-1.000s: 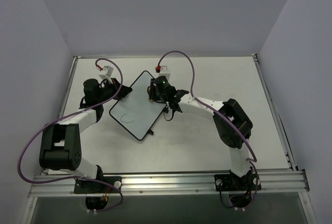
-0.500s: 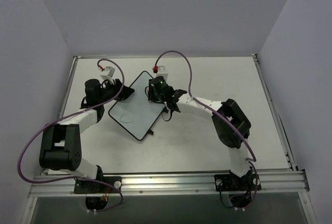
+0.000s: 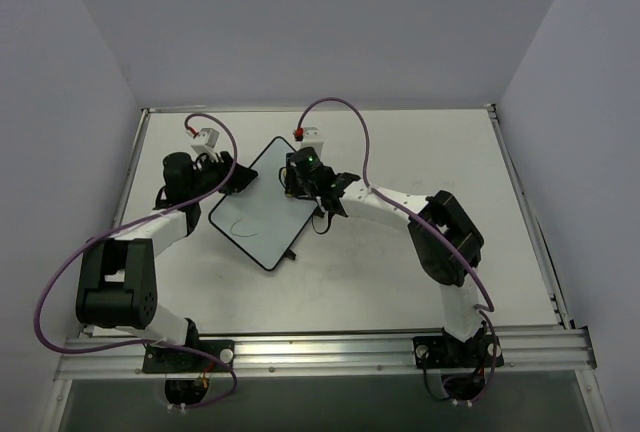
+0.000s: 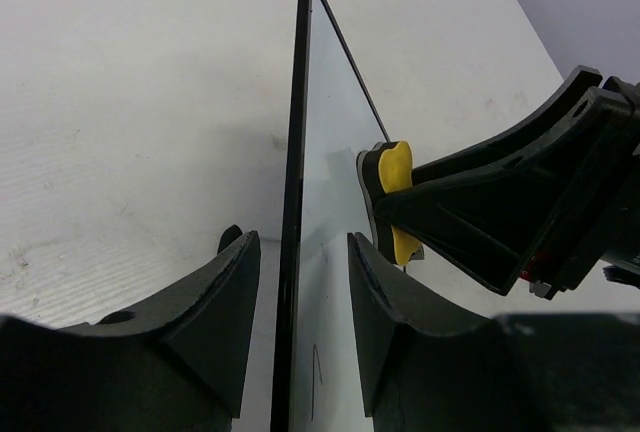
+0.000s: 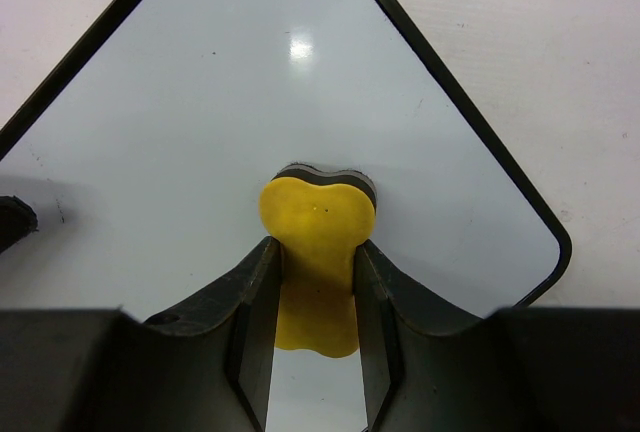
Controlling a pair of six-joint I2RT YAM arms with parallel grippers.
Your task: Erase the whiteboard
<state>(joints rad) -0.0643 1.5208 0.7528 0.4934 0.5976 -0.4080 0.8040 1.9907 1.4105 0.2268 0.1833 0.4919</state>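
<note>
A pale table [image 3: 400, 272] walled in grey. The whiteboard [image 3: 258, 214] lies left of centre, turned like a diamond, with a thin scribble [image 3: 245, 230] low on its face. The right gripper [image 5: 316, 264] is clamped on a yellow eraser [image 5: 318, 214], which presses flat against the board near its far right edge. The left gripper [image 4: 300, 297] sits astride the opposite edge with its jaws parted, a gap showing on either side.

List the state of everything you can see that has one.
Flat white rectangular whiteboard with thin black frame: propped up at a tilt, dark scribble at near end.
Small yellow eraser: pinched, pressed on the whiteboard.
Left hand: open, fingers straddling the whiteboard's edge.
Right hand: shut on the eraser.
</note>
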